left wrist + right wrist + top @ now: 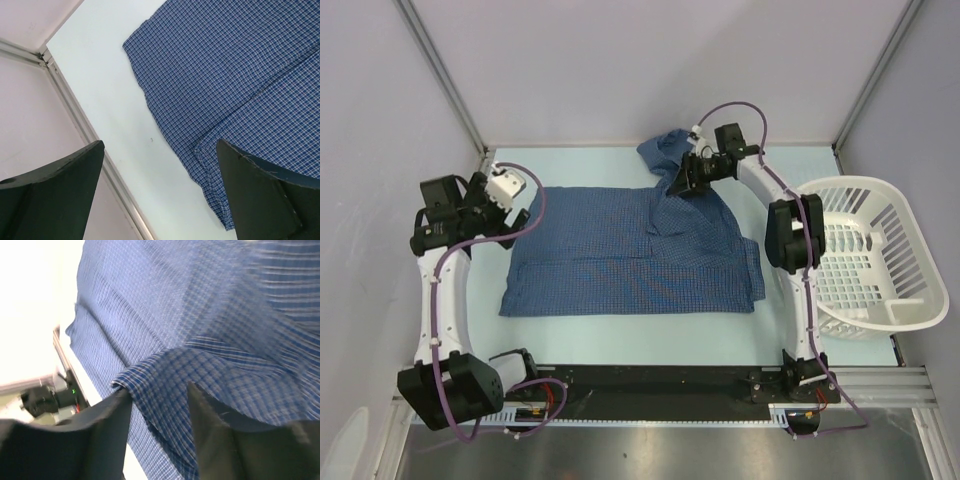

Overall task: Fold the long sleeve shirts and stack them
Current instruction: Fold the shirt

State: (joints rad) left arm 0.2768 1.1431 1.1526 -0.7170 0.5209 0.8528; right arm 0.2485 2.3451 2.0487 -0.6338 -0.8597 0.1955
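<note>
1 blue checked shirt (630,260) lies mid worktop (620,345), partly folded, nothing stacked. We see the right gripper (159,388) jaws closing around its raised fold near the far edge; left gripper (160,145) jaws wide, empty.

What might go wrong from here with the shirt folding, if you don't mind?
The right hand straddles a thin raised fold of the shirt; it may slip out or drag the layers underneath askew. The left hand is open at the shirt's left edge, holding nothing, so a pull could slide the shirt. The right elbow sits close to the basket and might nudge it.
</note>
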